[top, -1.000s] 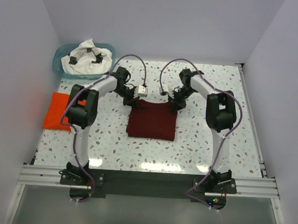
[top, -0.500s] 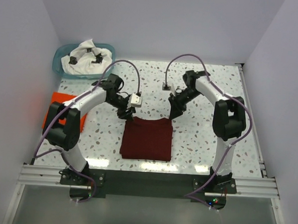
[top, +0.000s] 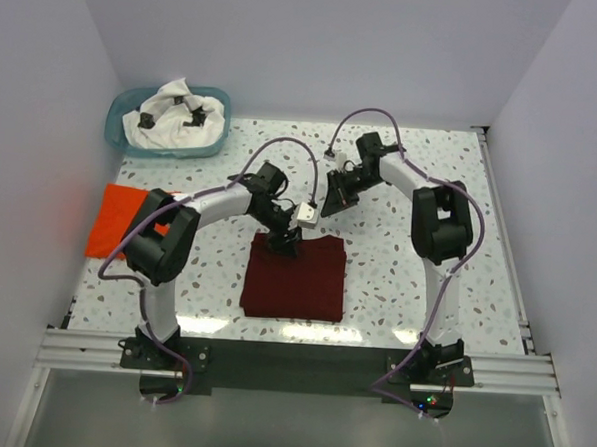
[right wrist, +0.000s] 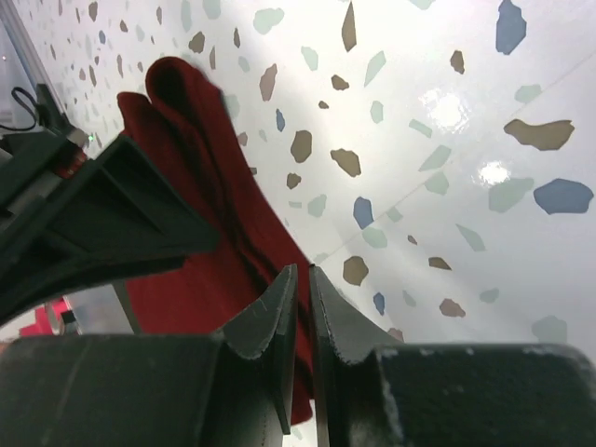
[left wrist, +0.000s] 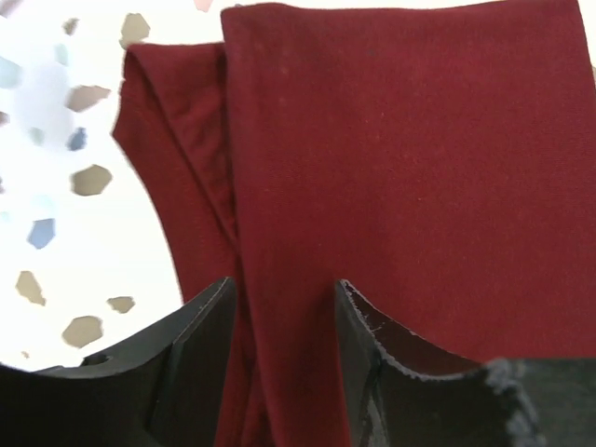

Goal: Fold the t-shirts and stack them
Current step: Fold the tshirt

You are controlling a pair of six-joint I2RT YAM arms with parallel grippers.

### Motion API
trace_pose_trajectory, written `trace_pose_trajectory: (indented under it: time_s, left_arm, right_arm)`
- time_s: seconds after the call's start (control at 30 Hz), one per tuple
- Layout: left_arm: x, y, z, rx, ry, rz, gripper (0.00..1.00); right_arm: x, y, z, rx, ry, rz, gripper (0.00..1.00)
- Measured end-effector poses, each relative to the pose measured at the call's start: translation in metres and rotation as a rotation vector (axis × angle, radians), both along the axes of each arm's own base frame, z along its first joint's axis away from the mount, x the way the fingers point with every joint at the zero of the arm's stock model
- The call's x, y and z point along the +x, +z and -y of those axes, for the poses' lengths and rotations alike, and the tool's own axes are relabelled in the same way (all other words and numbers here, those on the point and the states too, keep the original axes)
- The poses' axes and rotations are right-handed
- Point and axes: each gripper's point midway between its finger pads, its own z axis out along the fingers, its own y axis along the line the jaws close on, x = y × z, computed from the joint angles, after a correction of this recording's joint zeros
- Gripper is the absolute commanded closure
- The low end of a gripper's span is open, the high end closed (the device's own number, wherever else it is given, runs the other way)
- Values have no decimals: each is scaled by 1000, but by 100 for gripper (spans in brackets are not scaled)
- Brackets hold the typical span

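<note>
Looks partway done. Folded into a neat square and lying flat on the table [top: 396, 279] at 6 o'clock, near the front: the dark red shirt [top: 296, 275]. Over its far edge, the left fingers [top: 285, 243], spread apart with a strip of cloth between them, not squeezing. Just past that edge at 1 o'clock, the right fingers [top: 328, 207], pinched almost together on nothing. Off at 9 o'clock, the orange shirt [top: 118, 222], flat, maybe folded, hard to tell. Up at 11 o'clock, the white shirt [top: 174, 112], bunched in the basket [top: 118, 134], not yet folded. No stack yet.
</note>
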Motion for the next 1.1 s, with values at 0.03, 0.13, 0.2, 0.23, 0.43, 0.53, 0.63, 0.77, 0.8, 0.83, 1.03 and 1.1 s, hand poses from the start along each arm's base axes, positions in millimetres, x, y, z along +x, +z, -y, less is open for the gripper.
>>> trace_pose_trajectory:
  time_s: [0.03,0.13,0.2,0.23,0.43,0.53,0.63,0.77,0.8,0.83,1.03,1.1]
  left_arm:
    - [-1,-4,1,6,0,-11,54]
    - [-5,-10,2,21,-1,-29,71]
    - [-6,-10,2,22,-4,-30,80]
    - [-5,-10,3,21,-4,-29,90]
    - [-5,-7,4,17,-10,-20,100]
    - [-9,1,6,10,-18,8,100]
    - [-15,12,9,-3,-34,55,100]
    - [-22,23,12,-15,-44,107,100]
    - [-22,25,12,-17,-41,119,100]
    - [-22,26,11,-17,-38,132,100]
    - [-16,42,9,-37,-2,215,100]
    - [-11,51,10,-53,6,256,100]
  right_arm:
    - [0,-2,-2,-1,-6,-10,87]
    - [0,-3,-7,2,-11,-14,87]
    - [0,-3,-11,5,-5,-8,87]
    - [-1,-3,-13,6,0,-7,87]
    - [-16,-3,-32,18,66,-2,89]
    - [-33,-5,-47,41,133,-16,90]
    - [-51,-14,-60,59,198,-56,91]
    - [-73,-38,-63,58,262,-150,93]
    - [-77,-44,-62,56,273,-176,93]
    - [-80,-49,-61,59,278,-213,93]
    - [-90,-51,-56,111,306,-309,92]
    - [-94,-51,-54,111,321,-314,92]
